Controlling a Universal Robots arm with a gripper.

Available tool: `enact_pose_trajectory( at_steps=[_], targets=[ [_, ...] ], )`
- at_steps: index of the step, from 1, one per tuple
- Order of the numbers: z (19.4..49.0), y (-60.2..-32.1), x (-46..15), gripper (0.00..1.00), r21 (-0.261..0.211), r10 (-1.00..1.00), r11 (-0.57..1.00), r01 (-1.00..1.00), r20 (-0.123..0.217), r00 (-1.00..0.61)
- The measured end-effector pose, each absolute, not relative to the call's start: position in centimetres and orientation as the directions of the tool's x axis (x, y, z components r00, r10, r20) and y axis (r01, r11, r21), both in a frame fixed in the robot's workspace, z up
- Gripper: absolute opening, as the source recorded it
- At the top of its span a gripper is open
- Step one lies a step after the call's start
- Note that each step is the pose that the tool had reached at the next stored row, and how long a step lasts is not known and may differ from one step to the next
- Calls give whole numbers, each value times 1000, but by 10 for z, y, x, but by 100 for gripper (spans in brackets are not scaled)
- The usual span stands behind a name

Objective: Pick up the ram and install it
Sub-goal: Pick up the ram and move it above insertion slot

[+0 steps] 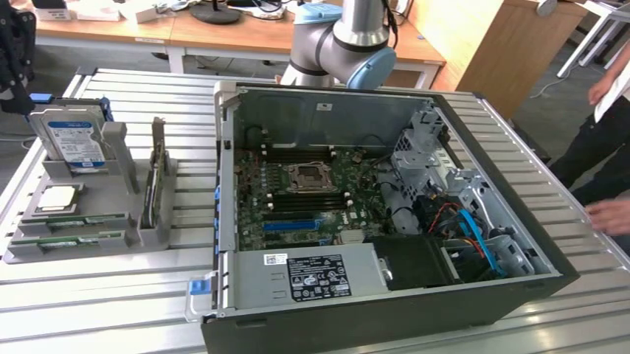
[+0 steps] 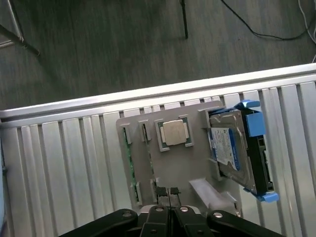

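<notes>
holder: a grey tray [image 1: 147, 237] sits on the slatted bench [image 1: 108, 302], to the exterior view's left of the computer case [image 1: 394, 324]. It gives each part its own cradle, probably so each can be reached from above without disturbing the others.
ram: a green stick [image 1: 67, 240] [image 2: 131, 168] lies along the holder's near edge, caught at both ends by small brackets. Its long middle is left bare, which looks meant for gripping.
second ram stick: this one [image 1: 77, 219] lies parallel, just beyond the first and just on the near side of the processor chip [image 1: 59, 198].
other parts: the hard drive [image 1: 69, 136] stands upright at the holder's far end. The dark expansion card [image 1: 155, 177] stands on edge on the side nearest the case.
case: it lies on its side with the panel off, so the motherboard [image 1: 295, 214] faces up. Long dark slots [image 1: 305, 198] beside the socket [image 1: 307, 175] look like the ram's destination, and they appear empty.
tool: its fingertips [image 2: 168, 192] are pressed together with nothing between them.
ram relative to tool: the tool hangs high over the holder, by my reading, about level with the expansion-card side. The ram lies well below and off to one side, untouched and seated in its cradle.
person: a hand [image 1: 610, 215] rests at the bench's edge on the exterior view's right, clear of the case.
</notes>
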State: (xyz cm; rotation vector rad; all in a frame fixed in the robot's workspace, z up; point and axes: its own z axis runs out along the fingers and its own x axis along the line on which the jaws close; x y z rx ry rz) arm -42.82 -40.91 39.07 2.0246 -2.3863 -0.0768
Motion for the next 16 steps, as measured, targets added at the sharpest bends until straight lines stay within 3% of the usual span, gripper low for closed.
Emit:
enact_pose_trajectory(
  at_steps=[8,16],
  targets=[
    [390,-409,-428,11,45,-999,41,-998,-23,-42],
    [390,-409,-428,11,45,-1000,20,-999,-23,-21]
  ],
)
